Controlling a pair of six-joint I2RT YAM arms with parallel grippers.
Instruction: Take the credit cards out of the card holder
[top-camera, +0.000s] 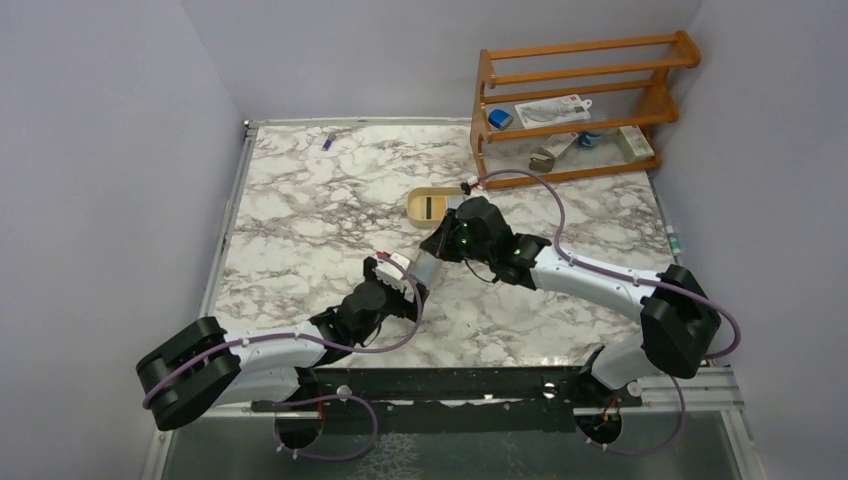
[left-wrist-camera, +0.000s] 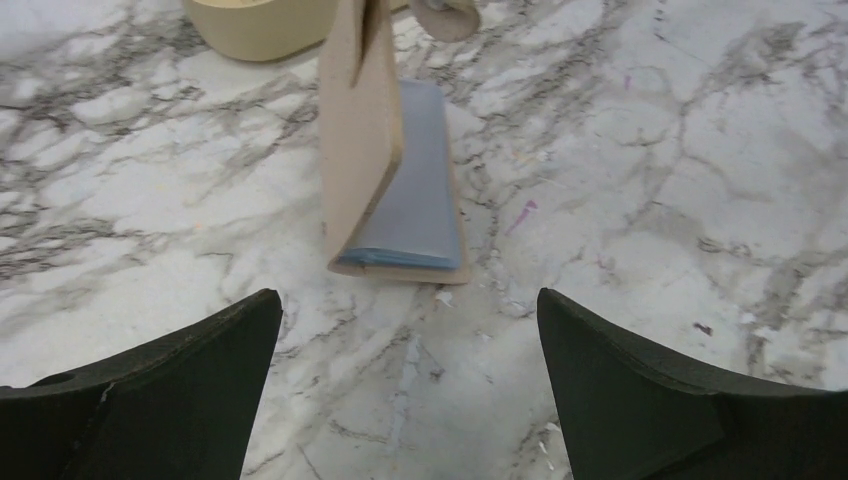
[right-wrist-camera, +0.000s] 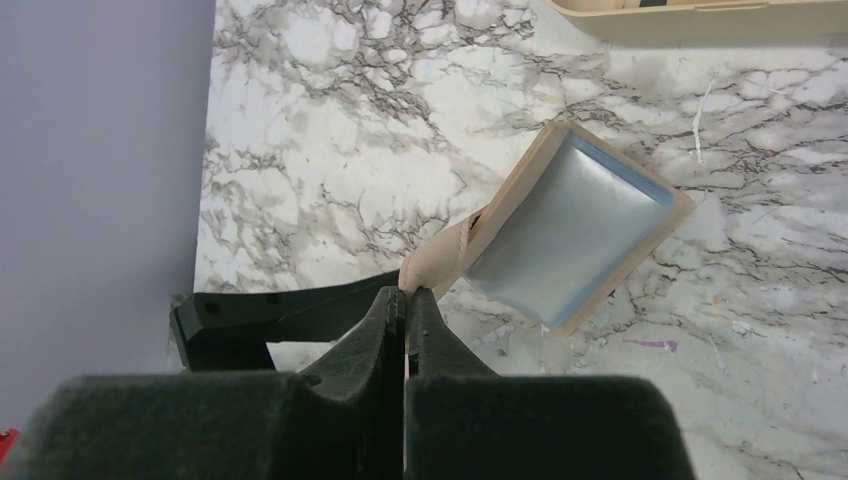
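Note:
The tan card holder (right-wrist-camera: 516, 196) lies on the marble with its flap (left-wrist-camera: 358, 130) lifted upright. Pale blue credit cards (right-wrist-camera: 572, 228) sit in its lower half, also seen under the flap in the left wrist view (left-wrist-camera: 415, 195). My right gripper (right-wrist-camera: 407, 295) is shut on the holder's snap tab (right-wrist-camera: 440, 262) and holds the flap up. My left gripper (left-wrist-camera: 410, 340) stands wide open a little short of the holder's near edge, nothing between its fingers. From above, both grippers meet at the holder (top-camera: 425, 269) in mid-table.
An oval tan tray (top-camera: 428, 205) sits just beyond the holder, its rim at the top of both wrist views (left-wrist-camera: 262, 25). A wooden rack (top-camera: 575, 100) with small items stands at the back right. A small purple object (top-camera: 328, 141) lies near the back edge.

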